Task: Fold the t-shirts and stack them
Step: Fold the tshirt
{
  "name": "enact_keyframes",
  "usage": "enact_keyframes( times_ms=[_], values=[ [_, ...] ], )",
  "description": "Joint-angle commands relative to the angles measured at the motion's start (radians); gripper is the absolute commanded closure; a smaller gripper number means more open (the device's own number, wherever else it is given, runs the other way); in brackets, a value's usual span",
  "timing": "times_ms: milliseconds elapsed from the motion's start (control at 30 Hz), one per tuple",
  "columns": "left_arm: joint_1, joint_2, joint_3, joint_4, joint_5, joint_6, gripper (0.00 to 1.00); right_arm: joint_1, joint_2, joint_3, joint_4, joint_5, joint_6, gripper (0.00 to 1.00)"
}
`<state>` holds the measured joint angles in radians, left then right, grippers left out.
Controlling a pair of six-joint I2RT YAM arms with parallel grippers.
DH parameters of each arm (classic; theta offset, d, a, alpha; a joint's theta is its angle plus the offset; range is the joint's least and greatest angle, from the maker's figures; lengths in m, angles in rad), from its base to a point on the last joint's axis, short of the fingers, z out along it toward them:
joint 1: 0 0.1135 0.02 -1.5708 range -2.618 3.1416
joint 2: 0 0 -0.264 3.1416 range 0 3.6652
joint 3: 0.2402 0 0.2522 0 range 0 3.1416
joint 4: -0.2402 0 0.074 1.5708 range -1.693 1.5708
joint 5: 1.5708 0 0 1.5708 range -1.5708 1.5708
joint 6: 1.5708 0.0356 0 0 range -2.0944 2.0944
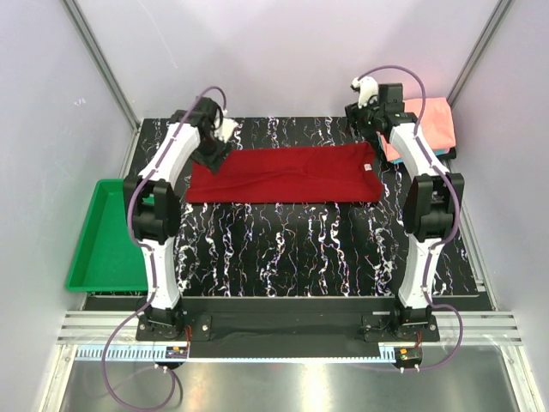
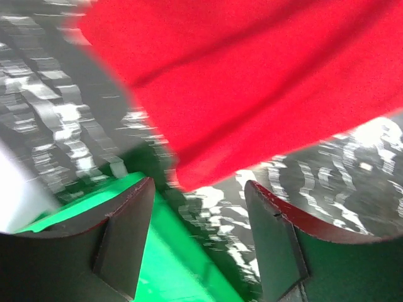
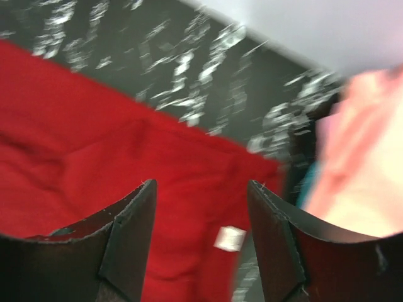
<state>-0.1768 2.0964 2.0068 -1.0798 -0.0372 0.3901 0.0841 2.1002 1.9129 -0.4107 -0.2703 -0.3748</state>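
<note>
Across the middle of the black white-veined table mat (image 1: pixel 283 249), I see the dark red cloth t-shirt (image 1: pixel 283 174) lying flat as a long folded band running left to right, towards the far edge. A small white label (image 3: pixel 230 238) shows near its right end.

At the far right corner, the salmon-pink t-shirt (image 1: pixel 429 124) sits as a folded rectangle. A thin sliver of teal cloth (image 1: pixel 442 151) peeks out from under its near edge, so the pink one lies on top. That pile is just beside the right end of the red shirt; I cannot tell whether they touch.

Off the left edge of the mat sits the green plastic tray (image 1: pixel 107 240), a shallow rectangle with a raised rim. Its floor shows as plain green from rim to rim, and all three shirts lie outside it on the mat.

My left gripper (image 2: pixel 200 233) hangs over the left end of the red shirt. Its jaws are spread wide with only mat and tray showing between them, and the cloth's edge lies just beyond the fingertips. My right gripper (image 3: pixel 200 239) hovers above the red shirt's right end, jaws equally wide, gripping nothing, with the red cloth and its label showing through the gap. Both wrist views are blurred, but neither finger brushes the cloth.
</note>
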Motion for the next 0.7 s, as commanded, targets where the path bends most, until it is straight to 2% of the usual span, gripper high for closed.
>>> enact_keyframes(
  times_ms=[0, 267, 433, 667],
  values=[
    [0.003, 0.034, -0.052, -0.025, 0.103, -0.03, 0.37, 0.0, 0.076, 0.006, -0.148, -0.148, 0.172, 0.35],
    [0.005, 0.142, -0.022, -0.028, 0.066, 0.004, 0.38, -0.001, 0.178, 0.054, -0.194, -0.182, 0.263, 0.36],
    [0.005, 0.217, 0.023, -0.055, 0.079, -0.002, 0.38, 0.008, 0.219, 0.075, -0.2, -0.152, 0.261, 0.36],
    [0.005, 0.257, 0.026, -0.08, 0.082, -0.017, 0.39, 0.011, 0.343, 0.23, -0.212, -0.098, 0.251, 0.36]
  ],
)
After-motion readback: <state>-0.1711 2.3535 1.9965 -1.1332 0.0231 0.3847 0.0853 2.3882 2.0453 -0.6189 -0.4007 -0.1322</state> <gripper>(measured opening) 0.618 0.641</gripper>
